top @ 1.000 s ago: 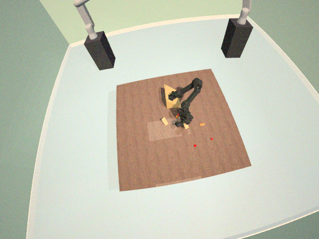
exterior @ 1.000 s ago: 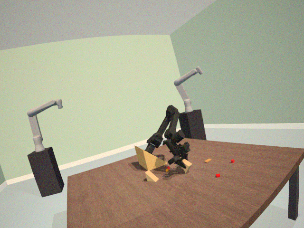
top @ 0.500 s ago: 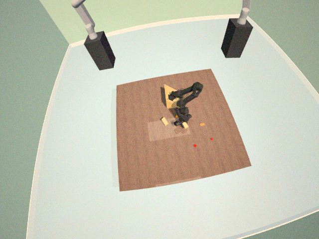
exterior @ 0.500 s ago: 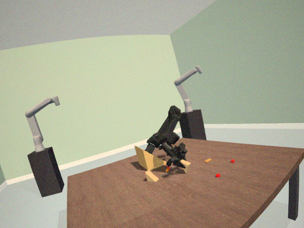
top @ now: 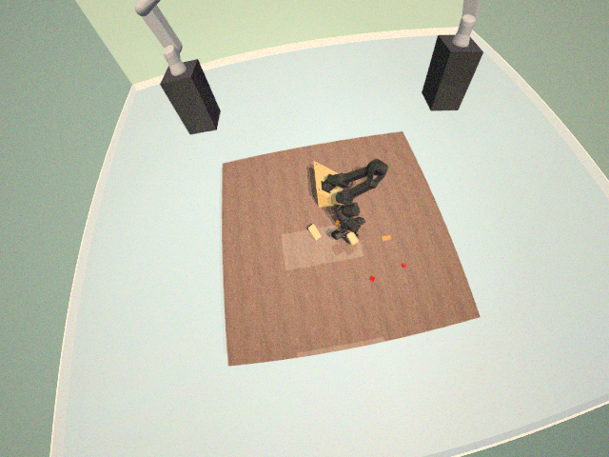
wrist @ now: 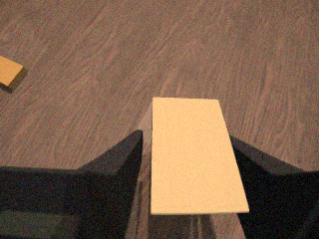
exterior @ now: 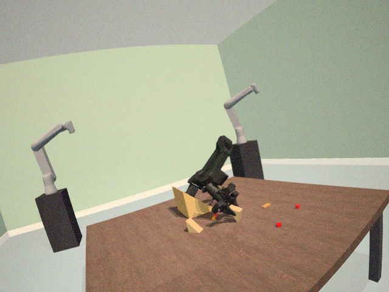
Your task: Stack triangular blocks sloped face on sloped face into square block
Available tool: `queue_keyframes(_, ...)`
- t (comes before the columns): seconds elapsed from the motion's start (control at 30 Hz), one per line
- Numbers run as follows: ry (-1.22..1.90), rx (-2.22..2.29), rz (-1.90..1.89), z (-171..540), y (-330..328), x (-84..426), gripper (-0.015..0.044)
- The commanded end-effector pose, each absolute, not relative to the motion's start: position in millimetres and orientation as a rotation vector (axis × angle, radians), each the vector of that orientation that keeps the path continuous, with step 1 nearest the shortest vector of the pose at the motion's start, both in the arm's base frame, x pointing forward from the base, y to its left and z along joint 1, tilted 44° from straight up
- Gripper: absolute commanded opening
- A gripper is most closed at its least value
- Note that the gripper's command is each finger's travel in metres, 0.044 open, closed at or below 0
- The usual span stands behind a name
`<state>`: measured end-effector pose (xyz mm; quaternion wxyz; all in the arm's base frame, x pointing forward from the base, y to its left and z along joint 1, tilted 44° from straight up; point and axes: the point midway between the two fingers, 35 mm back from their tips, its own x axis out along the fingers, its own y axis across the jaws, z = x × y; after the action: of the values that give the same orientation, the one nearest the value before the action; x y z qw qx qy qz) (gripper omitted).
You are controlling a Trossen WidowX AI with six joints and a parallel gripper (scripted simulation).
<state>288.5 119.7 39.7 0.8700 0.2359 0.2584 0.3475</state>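
Note:
One pale triangular block (top: 352,238) (exterior: 236,213) (wrist: 191,159) is between the fingers of my gripper (top: 348,229) (exterior: 234,210) (wrist: 178,136). The fingers stand slightly apart around it; the wrist view shows a narrow gap on the left side and almost none on the right. The gripper is open by a little. The block appears at or close to the table top, but its contact there is not clear. The other pale triangular block (top: 314,231) (exterior: 193,226) rests apart on the table, to the left in the top and exterior views, with a sloped face showing in the exterior view.
A large yellow angular piece (top: 322,199) (exterior: 185,204) stands by the arm's base. An orange bar (top: 385,238) (exterior: 265,205) (wrist: 10,72) and two red pieces (top: 372,278) (exterior: 278,224) lie to the right. A small orange piece (top: 337,223) (exterior: 214,217) lies near the gripper.

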Motion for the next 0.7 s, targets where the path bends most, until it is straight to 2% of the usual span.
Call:
queue_keyframes(0.0,0.536,0.488,0.732,41.0,120.1,289.3,0.0341)
queue_keyframes(0.13,0.536,0.488,0.732,41.0,120.1,289.3,0.0440)
queue_keyframes(0.43,0.536,0.488,0.731,41.6,119.0,290.0,0.0440)
queue_keyframes(0.67,0.551,0.475,0.726,76.1,77.5,300.0,0.0440)
